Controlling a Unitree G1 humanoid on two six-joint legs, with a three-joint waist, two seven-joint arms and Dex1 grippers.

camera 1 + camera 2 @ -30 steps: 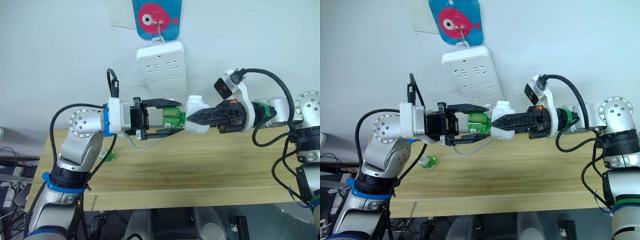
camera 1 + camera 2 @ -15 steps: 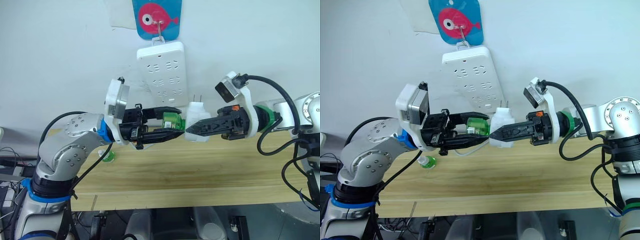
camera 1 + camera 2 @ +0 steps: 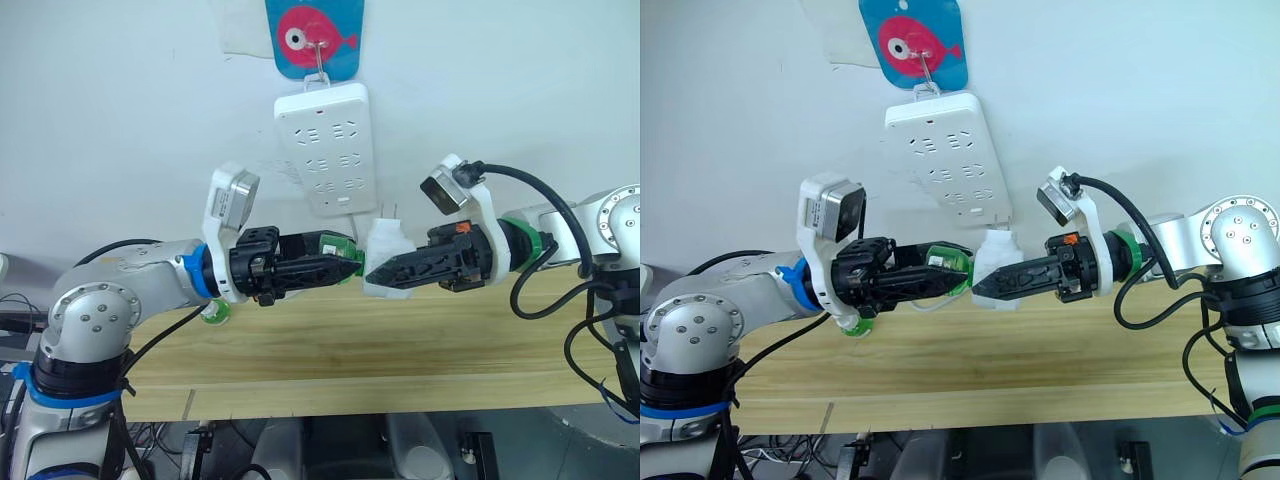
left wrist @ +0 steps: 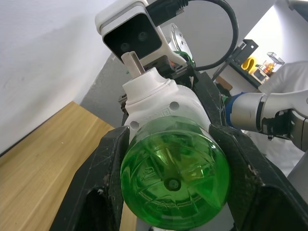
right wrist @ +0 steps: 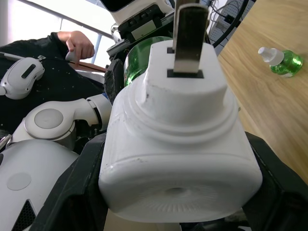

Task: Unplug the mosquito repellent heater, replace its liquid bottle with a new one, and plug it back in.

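The mosquito repellent heater [image 3: 386, 250], a small white unit with two plug prongs [image 5: 189, 33] pointing up, hangs in the air below the power strip. My right gripper [image 3: 374, 276] is shut on its sides. A green liquid bottle [image 4: 173, 178] sticks out of the heater's left end, and my left gripper [image 3: 352, 264] is shut around it, one black finger [image 4: 103, 185] on each side. A second green bottle with a white cap [image 3: 850, 325] stands on the wooden table [image 3: 400, 350] under my left forearm.
A long white power strip [image 3: 325, 150] hangs on the wall from a hook under a blue fish sign [image 3: 314, 36]; a white cable drops from it behind the grippers. In the right wrist view a person's hand [image 5: 79, 44] shows in the background.
My left wrist has rolled round with the green bottle and the left elbow has dropped. The right gripper has carried the heater a little left.
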